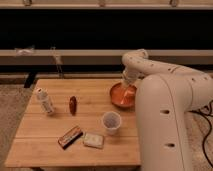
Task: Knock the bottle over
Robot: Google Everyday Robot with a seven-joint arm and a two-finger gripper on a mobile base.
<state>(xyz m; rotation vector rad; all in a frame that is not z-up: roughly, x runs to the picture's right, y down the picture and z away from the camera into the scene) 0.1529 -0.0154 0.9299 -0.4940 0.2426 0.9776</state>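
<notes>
wooden table (pixel 40 142): my gripper (pixel 129 89) hangs over the orange bowl (pixel 116 96), open or closed i cannot tell; sweeping toward the bottle (pixel 45 101) could clip the cup (pixel 111 121).

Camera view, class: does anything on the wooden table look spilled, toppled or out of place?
Nothing stands out. The small white-capped clear plastic bottle stands left on the wooden table, the clear plastic cup sits mouth up, and the robot's hand hangs over the orange bowl.
</notes>
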